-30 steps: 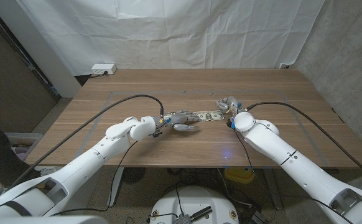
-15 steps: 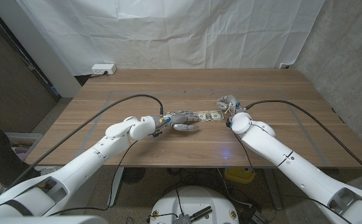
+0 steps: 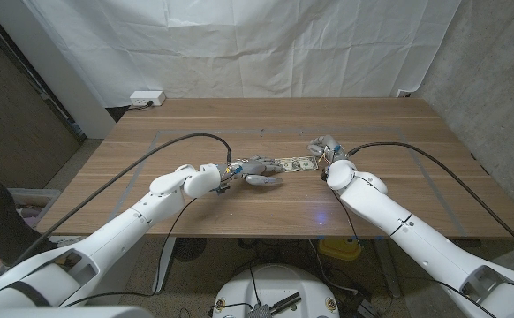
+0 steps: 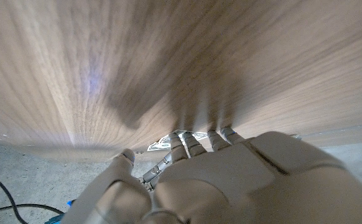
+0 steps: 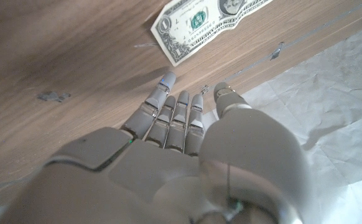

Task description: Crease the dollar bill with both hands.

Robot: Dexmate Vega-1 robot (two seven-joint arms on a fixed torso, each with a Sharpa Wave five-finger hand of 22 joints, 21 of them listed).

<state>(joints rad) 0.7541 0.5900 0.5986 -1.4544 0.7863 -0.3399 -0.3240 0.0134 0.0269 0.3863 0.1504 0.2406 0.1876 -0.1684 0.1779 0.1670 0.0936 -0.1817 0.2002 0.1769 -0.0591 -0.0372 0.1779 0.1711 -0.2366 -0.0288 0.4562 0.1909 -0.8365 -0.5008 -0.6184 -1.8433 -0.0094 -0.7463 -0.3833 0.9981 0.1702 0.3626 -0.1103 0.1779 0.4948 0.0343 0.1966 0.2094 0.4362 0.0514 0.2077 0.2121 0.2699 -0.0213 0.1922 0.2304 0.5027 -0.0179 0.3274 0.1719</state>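
While left hand (image 3: 255, 168) presses the dollar bill (image 3: 298, 163) on the tabletop (image 3: 195, 119), right hand (image 3: 324, 147) hangs half-curled beside it; a nudge likely skews the crease.

The bench (image 3: 195, 119) offers broad bare wood toward its far edge and both far corners — nothing stands there, though a white power strip (image 3: 147, 98) sits just beyond the far left corner. At the middle, the dollar bill (image 3: 298, 163) lies flat between the left hand (image 3: 257, 170) and the right hand (image 3: 323, 147), so that stretch is crowded. In the right wrist view a narrow gap of wood separates the right hand's fingertips (image 5: 168, 79) from the bill's near end. Black cables (image 3: 186, 140) arch over the bench along both arms — low obstacles toward either side edge.
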